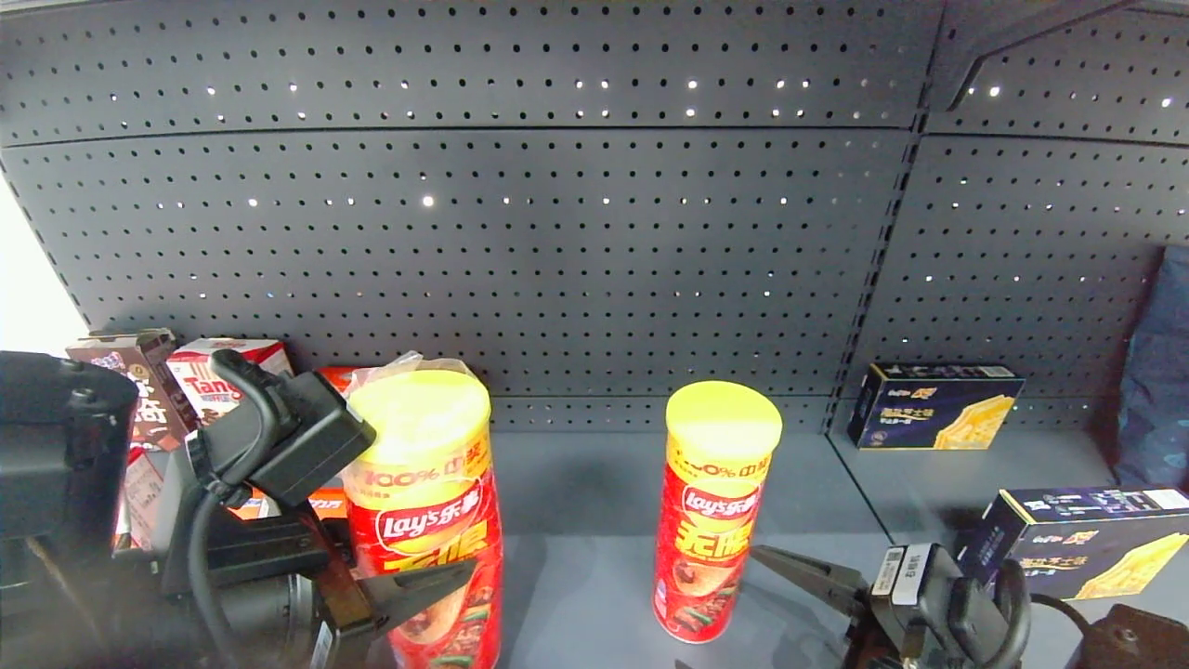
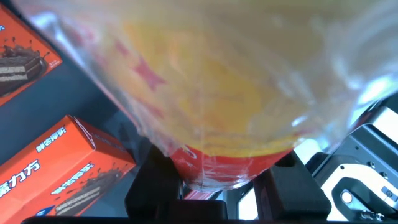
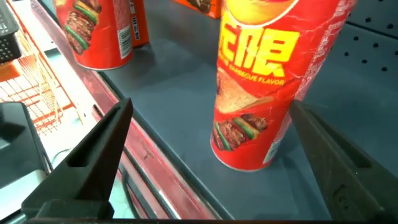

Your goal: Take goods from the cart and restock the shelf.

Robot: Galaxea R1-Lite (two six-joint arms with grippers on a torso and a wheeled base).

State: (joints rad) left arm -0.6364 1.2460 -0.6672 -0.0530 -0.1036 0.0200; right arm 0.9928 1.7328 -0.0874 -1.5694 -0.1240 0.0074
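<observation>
Red cardboard tube, yellow lid: first chip can (image 1: 423, 520), nearest me at the left front of the shelf (image 1: 576, 520), my left gripper (image 1: 413, 599) clamped on its lower body. Second chip can (image 1: 713, 511), upright mid-shelf; my right gripper (image 3: 211, 112) stands wide apart, fingertips pointing toward it, clear of it. Handling, as I judge: light, stiff yet dentable, tall and tippy, loose film slick near the lid; grip mid-body, moderate squeeze. The right wrist view adds the orange wire cart (image 3: 31, 81) past the shelf edge; the left wrist view adds orange boxes (image 2: 62, 168) beside the held can. Farther: blue boxes (image 1: 934, 404), then the pegboard back (image 1: 557, 260).
</observation>
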